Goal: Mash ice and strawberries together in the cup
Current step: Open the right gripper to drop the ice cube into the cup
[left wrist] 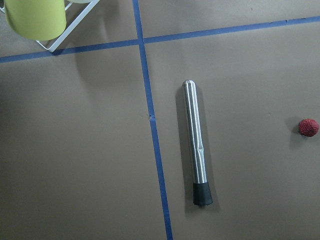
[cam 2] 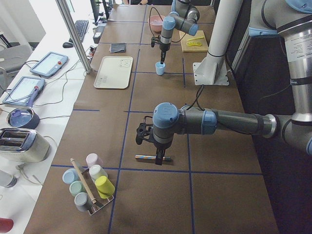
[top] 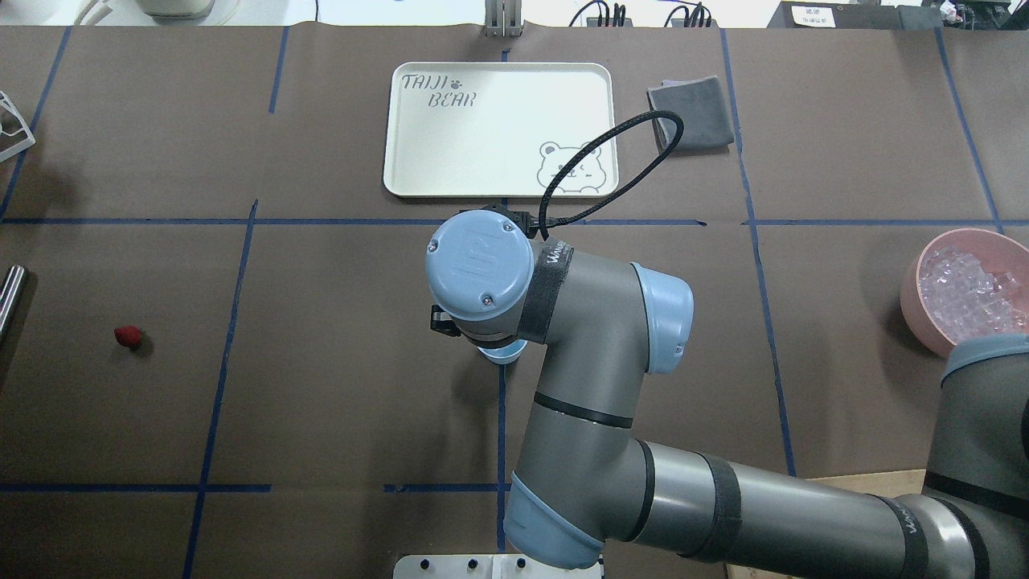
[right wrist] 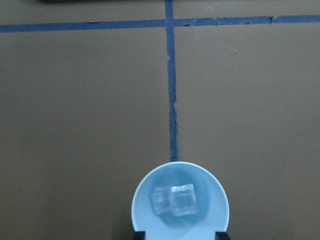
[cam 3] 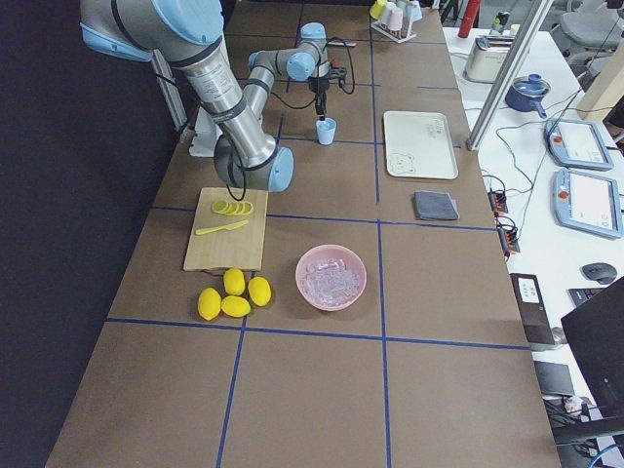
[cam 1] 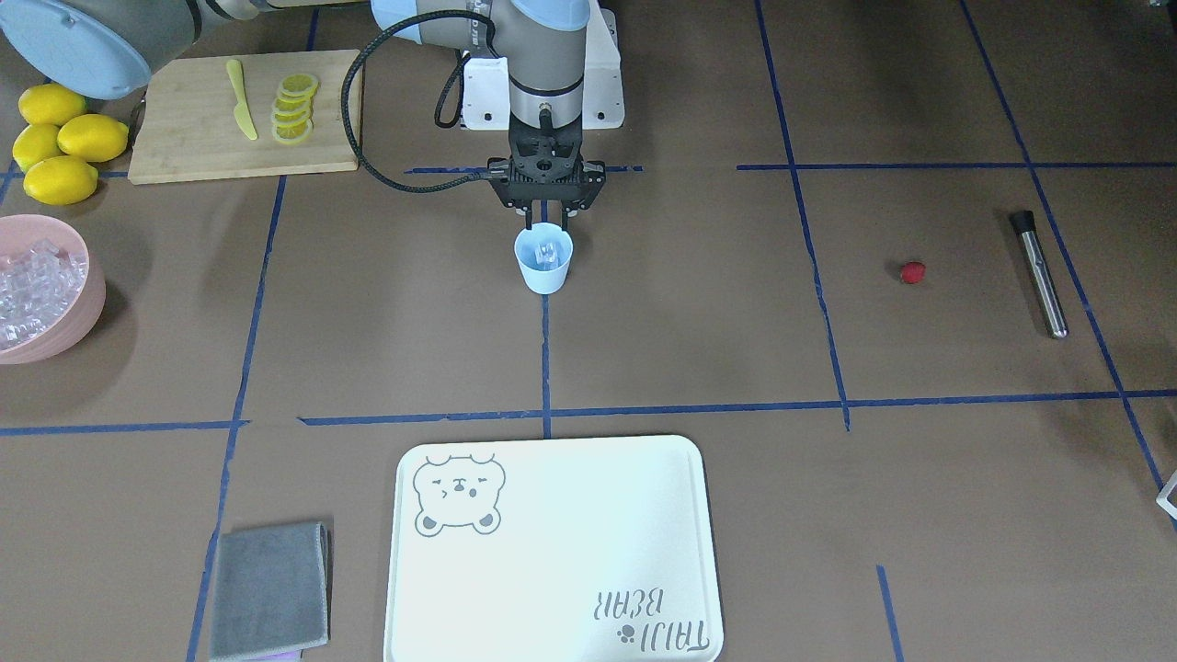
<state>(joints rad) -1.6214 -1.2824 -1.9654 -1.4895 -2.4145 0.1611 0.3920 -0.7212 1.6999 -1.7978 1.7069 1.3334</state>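
Observation:
The light blue cup (cam 1: pixel 543 265) stands upright at the table's middle, with two clear ice cubes (right wrist: pixel 174 200) in it. My right gripper (cam 1: pixel 548 223) hangs open just above the cup's rim, with a fingertip (right wrist: pixel 139 235) on either side of the mouth. The arm hides most of the cup (top: pixel 504 355) in the overhead view. The small red strawberry (cam 1: pixel 912 271) lies alone on the table, far from the cup; it also shows in the left wrist view (left wrist: pixel 308 127). My left gripper (cam 2: pixel 157 155) hovers over a steel muddler (left wrist: pixel 196 145); I cannot tell whether it is open or shut.
A pink bowl (cam 1: pixel 87 303) of ice cubes is on my right side, near several lemons (cam 1: pixel 60 138) and a cutting board (cam 1: pixel 184 138) with lemon slices and a yellow knife. A cream tray (cam 1: pixel 552 552) and a grey cloth (cam 1: pixel 269 588) lie across the table. A cup rack (cam 2: pixel 90 187) stands at the left end.

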